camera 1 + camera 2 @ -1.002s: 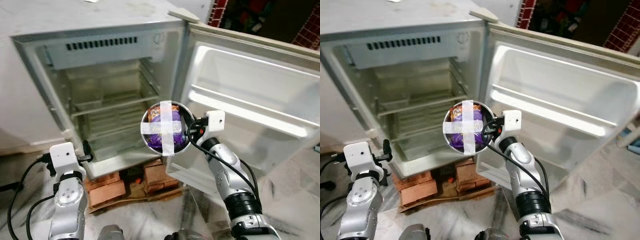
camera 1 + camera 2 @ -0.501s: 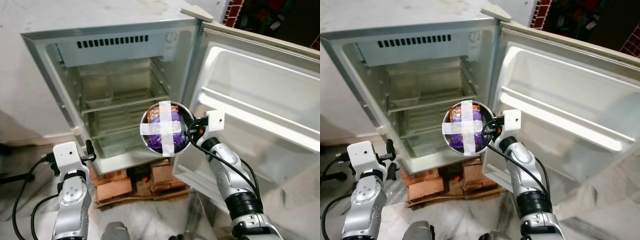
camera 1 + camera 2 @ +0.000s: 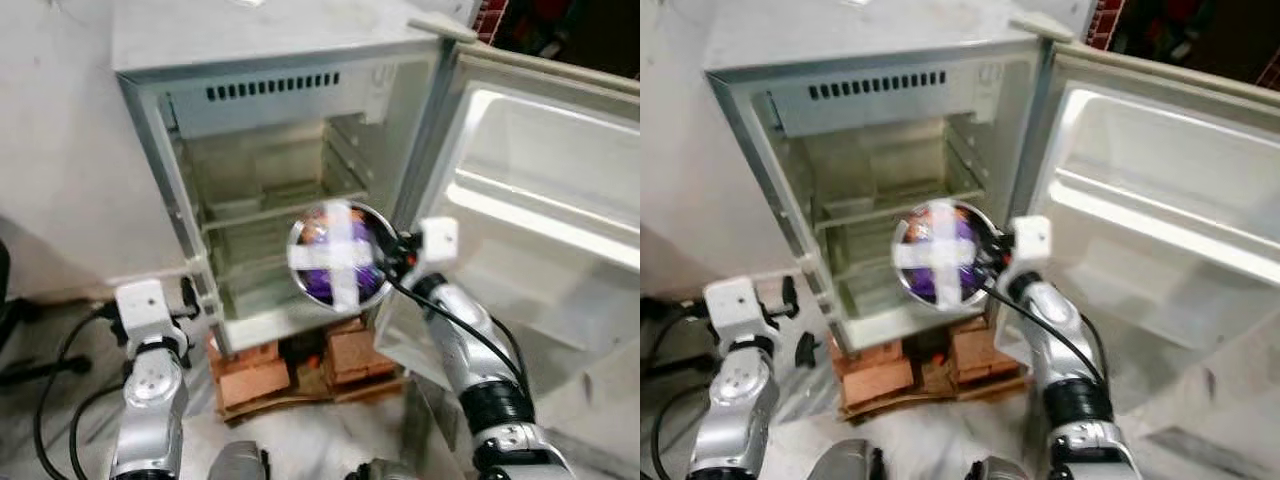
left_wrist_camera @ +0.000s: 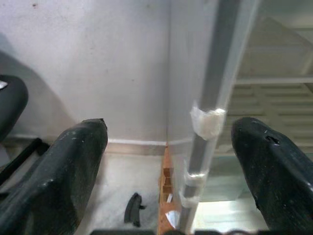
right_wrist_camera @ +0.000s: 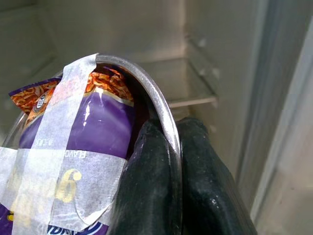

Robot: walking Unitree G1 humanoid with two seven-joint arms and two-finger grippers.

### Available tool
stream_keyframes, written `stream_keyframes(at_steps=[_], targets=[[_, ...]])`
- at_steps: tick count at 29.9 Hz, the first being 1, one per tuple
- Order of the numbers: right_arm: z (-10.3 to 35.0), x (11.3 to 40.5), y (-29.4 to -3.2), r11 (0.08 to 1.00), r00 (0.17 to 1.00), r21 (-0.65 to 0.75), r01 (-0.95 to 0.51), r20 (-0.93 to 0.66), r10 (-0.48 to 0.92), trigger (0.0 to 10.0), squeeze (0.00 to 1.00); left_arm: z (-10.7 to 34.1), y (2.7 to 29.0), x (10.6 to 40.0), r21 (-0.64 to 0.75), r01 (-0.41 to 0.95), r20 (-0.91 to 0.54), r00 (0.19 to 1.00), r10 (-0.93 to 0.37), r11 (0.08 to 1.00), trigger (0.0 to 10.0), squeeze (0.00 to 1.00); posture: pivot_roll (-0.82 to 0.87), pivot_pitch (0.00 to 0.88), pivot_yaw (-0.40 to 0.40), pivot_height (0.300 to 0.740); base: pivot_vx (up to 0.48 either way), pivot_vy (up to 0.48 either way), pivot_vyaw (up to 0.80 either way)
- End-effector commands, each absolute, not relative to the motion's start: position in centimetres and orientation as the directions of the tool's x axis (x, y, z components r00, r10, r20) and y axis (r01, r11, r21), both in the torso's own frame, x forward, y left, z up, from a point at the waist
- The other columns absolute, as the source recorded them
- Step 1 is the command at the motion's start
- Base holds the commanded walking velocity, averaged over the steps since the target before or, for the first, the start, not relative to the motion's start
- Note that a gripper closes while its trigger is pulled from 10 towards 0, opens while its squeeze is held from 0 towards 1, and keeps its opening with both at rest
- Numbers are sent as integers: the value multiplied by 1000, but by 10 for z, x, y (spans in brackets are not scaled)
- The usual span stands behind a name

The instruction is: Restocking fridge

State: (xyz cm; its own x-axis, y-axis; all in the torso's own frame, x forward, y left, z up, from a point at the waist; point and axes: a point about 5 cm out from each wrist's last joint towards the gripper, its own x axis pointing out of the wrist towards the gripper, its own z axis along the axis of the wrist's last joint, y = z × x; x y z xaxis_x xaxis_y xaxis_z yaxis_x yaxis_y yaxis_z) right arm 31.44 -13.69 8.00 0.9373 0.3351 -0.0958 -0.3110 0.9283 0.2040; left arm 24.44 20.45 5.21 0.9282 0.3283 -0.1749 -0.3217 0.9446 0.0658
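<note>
A steel bowl [image 3: 338, 255] holds a purple snack packet [image 5: 98, 127] strapped in by a cross of white tape. My right gripper [image 3: 388, 262] is shut on the bowl's rim, one finger [image 5: 146, 186] inside and the other outside. It holds the bowl tilted in front of the lower shelves of the open fridge [image 3: 270, 170]. The wire shelves look bare but for a clear plastic bin on the upper one. My left gripper [image 4: 171, 171] is open, low down by the fridge's left front edge [image 4: 210, 112], with nothing between its fingers.
The fridge door [image 3: 540, 200] stands wide open to the right, its door racks bare. Red bricks on a wooden pallet [image 3: 260, 370] prop the fridge up. Black cables [image 3: 60, 360] hang from my left gripper along its arm. A small black item [image 4: 132, 210] lies on the floor by the wall.
The whole picture has slid right and blurred, so the camera moved. The bowl stays gripped before the fridge opening. The left arm keeps its low place by the fridge.
</note>
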Motion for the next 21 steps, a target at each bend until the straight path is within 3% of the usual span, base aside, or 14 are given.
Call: stream_keyframes(at_steps=[1,16,21], targets=[[91,320,-127,917,933,211,-340,-45,356,10000,0,54,209,244,89,-324,-162,928,334,942,10000,0,87,0,-67,740,0,0,0],[93,321,-128,924,940,206,-324,-37,338,10000,0,54,208,245,107,-310,-154,933,324,945,10000,0,85,0,-68,740,0,0,0],[93,322,-130,927,945,209,-310,-38,325,10000,0,55,208,246,105,-308,-152,935,322,946,10000,0,84,0,-69,740,278,0,0]])
